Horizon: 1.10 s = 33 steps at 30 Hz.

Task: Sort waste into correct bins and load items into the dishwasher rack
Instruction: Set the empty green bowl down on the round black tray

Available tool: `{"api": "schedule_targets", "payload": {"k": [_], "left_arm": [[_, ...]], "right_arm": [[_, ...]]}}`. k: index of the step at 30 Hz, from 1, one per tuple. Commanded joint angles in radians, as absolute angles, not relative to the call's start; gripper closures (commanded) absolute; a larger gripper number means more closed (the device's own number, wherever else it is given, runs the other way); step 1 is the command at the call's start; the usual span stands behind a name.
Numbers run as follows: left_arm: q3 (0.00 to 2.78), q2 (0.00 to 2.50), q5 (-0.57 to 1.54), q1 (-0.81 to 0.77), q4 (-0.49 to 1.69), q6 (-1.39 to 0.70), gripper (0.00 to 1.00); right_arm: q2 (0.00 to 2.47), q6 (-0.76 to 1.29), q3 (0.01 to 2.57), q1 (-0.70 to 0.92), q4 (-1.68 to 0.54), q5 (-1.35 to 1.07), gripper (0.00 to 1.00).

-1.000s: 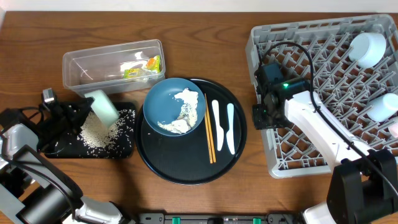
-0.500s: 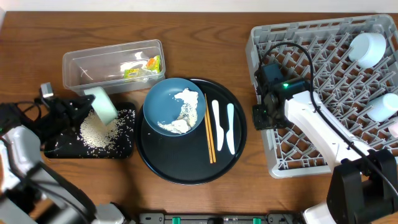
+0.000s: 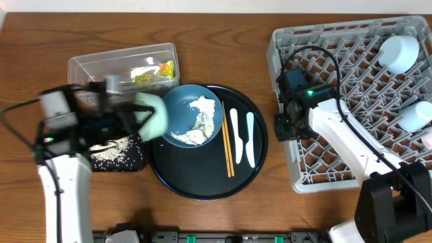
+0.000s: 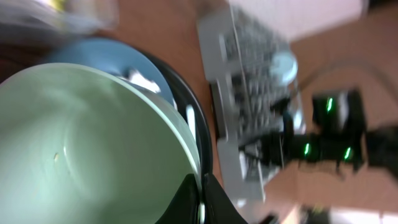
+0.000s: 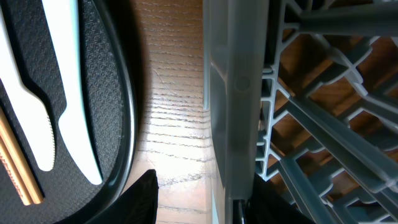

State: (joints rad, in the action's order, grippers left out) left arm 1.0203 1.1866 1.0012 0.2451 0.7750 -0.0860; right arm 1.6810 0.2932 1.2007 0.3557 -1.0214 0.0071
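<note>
My left gripper (image 3: pixel 140 116) is shut on the rim of the pale green bowl (image 3: pixel 154 115), which hangs blurred over the left edge of the dark blue plate (image 3: pixel 185 108). In the left wrist view the bowl (image 4: pixel 87 143) fills the lower left of the frame, its rim pinched by the gripper (image 4: pixel 200 194). White tissue scraps (image 3: pixel 200 120) lie on the plate. Rice grains (image 3: pixel 108 148) cover the shallow black tray (image 3: pixel 138 162). My right gripper (image 3: pixel 281 126) stands open astride the dishwasher rack's (image 3: pixel 283 37) left wall (image 5: pixel 230 93), with its outer finger off the wall.
The clear tub (image 3: pixel 88 67) holds a yellow-green wrapper (image 3: pixel 165 69). Two orange chopsticks (image 3: pixel 227 145) and two white utensils (image 3: pixel 237 135) lie on the round black tray (image 3: pixel 202 185). A white cup (image 3: pixel 399 52) and a light blue cup (image 3: pixel 415 116) sit in the rack.
My left arm has swung right from the black tray, carrying the green bowl to the plate's left edge. The right arm has not moved.
</note>
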Motion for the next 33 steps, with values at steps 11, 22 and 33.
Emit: {"api": "schedule_targets", "payload": {"k": [11,22,33], "left_arm": [[1.029,1.322,0.603,-0.421,0.764,-0.205,0.94],[1.029,1.538,0.492,-0.62,0.637,-0.264,0.94],[1.043,1.497,0.486,-0.622,0.635,-0.264,0.42]], "right_arm": [[1.66,0.299,1.231,0.357,-1.053,-0.019,0.63],[1.522,0.298,1.296,0.306,-1.061,-0.011,0.62],[1.491,0.223,1.296,0.316,-1.056,-0.068,0.58]]}}
